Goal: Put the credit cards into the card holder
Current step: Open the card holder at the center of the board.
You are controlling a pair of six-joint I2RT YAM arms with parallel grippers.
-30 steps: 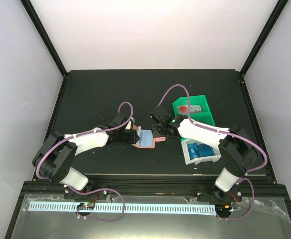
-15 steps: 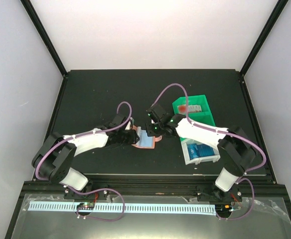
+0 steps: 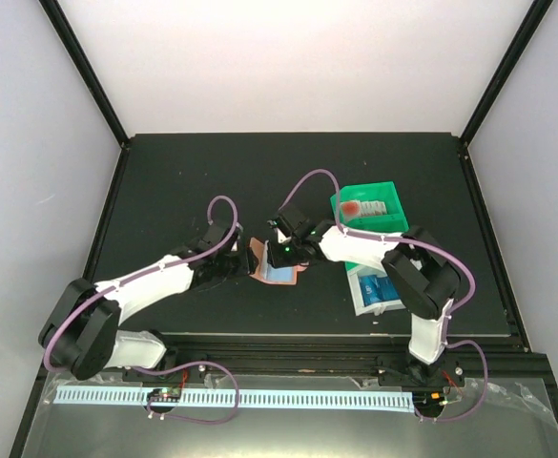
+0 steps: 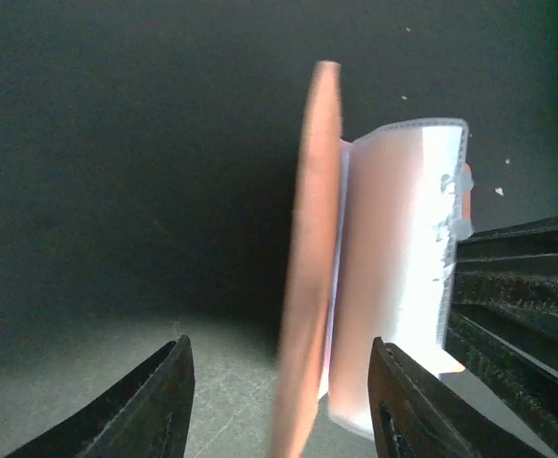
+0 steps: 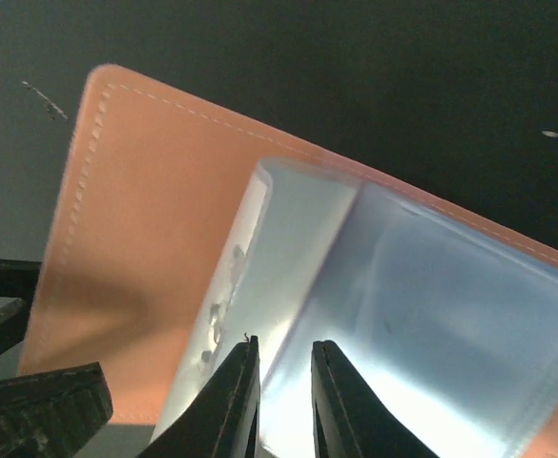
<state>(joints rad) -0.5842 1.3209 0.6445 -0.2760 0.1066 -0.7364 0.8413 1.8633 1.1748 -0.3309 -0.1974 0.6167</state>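
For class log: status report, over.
Left gripper open astride card holder cover. Right gripper nearly closed at its pockets, grip unclear. Credit cards in white bin. Nothing blocking.

Card holder [image 5: 145,248] cropped at btm & rt edges, right wrist view; its near flap blurred, left wrist view.

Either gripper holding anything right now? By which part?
Left gripper: open, straddling the card holder's pink cover, no grip. Right gripper: jaws nearly closed at its clear pocket pages; a pinch cannot be confirmed.
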